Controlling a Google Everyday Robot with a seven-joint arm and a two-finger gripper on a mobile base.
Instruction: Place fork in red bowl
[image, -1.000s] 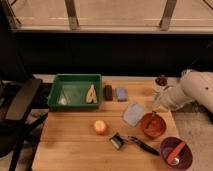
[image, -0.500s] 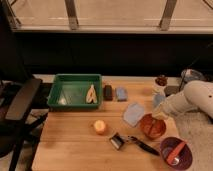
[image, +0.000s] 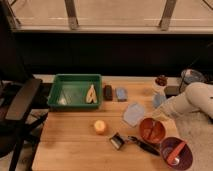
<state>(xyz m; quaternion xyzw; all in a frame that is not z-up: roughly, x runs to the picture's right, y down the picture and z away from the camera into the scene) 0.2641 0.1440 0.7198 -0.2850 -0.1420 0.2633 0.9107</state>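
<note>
The red bowl (image: 152, 131) stands on the wooden table (image: 75, 145) at the front right. My pale arm comes in from the right, and the gripper (image: 160, 116) hangs just over the bowl's far right rim. A thin pale sliver inside the bowl, slanting down from the gripper, looks like the fork (image: 149, 130). The gripper no longer holds it.
A dark purple bowl (image: 176, 153) with an orange utensil sits right of the red bowl. A black-handled utensil (image: 131, 142) lies in front, with an orange fruit (image: 100, 126) to its left. A pale blue packet (image: 134, 114), green bin (image: 76, 91), sponges and cups stand behind. A chair (image: 20, 107) is at the left.
The arm has come down and a little to the right, bringing the gripper from above the bowl to its far rim.
</note>
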